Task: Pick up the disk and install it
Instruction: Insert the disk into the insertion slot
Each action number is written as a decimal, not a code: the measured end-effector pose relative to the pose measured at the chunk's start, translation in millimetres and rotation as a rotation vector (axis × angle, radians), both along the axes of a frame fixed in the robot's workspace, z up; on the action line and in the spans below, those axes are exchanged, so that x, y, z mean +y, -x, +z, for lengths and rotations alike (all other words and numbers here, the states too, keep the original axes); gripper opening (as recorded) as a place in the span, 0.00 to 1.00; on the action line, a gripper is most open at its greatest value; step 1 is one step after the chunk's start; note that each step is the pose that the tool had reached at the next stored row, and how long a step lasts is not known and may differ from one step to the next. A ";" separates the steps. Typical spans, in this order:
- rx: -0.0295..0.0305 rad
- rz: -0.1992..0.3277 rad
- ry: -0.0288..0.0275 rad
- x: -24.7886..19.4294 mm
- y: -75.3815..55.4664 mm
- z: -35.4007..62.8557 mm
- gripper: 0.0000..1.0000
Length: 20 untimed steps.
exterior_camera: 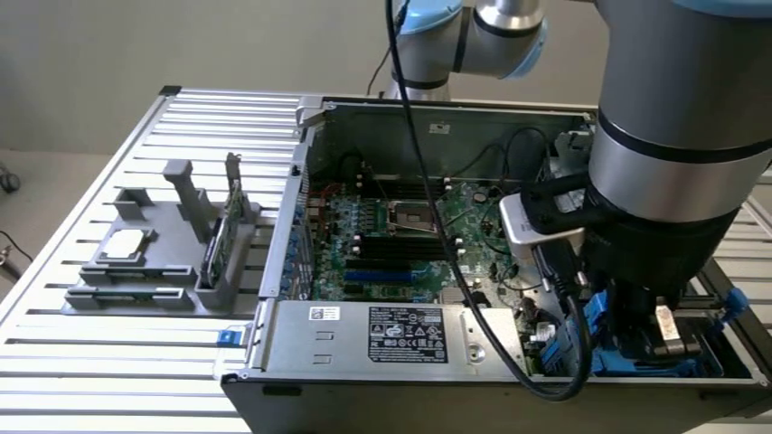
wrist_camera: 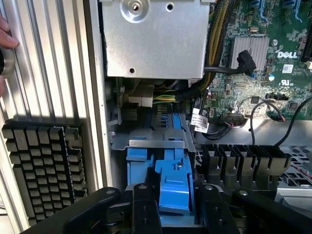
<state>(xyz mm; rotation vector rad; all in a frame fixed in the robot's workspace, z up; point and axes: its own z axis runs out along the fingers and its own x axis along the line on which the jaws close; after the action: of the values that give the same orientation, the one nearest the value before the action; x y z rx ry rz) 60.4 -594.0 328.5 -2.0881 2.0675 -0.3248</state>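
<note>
A slatted metal tabletop (exterior_camera: 72, 362) in a pale-walled room carries an open computer case (exterior_camera: 458, 107) and a grey parts holder (exterior_camera: 157, 262). The disk (wrist_camera: 173, 170) sits in the case's corner bay at the exterior view's right. The gripper's (wrist_camera: 178, 190) jaws flank its blue end; I cannot tell whether they grip it.

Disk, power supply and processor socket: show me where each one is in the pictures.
disk (wrist_camera: 174, 187): wrist view, on its blue carrier rail.
power supply (exterior_camera: 408, 334): exterior view, on its black label.
processor socket (exterior_camera: 408, 217): exterior view, on the socket's centre.
</note>
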 end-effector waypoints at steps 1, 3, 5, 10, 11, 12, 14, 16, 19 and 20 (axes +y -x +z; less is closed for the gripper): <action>0.0001 0.000 0.0006 0.1 0.0 0.4 0.38; 0.0003 0.000 0.0013 0.1 0.2 2.7 0.38; 0.0002 0.000 0.0016 0.0 0.2 9.9 0.38; 0.0003 0.000 0.0017 0.0 0.1 26.7 0.38; 0.0003 0.000 0.0018 0.0 0.2 29.4 0.38; 0.0003 0.000 0.0022 0.0 0.2 33.0 0.38; 0.0003 0.000 0.0030 0.0 0.2 40.6 0.38; 0.0002 0.000 0.0039 0.0 0.2 42.9 0.38; 0.0003 0.000 0.0043 0.0 0.2 42.9 0.38; 0.0002 0.000 0.0045 0.0 0.2 42.6 0.38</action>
<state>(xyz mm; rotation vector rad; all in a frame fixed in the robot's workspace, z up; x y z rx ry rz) 60.2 -594.0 371.1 -2.0905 2.0691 -0.3296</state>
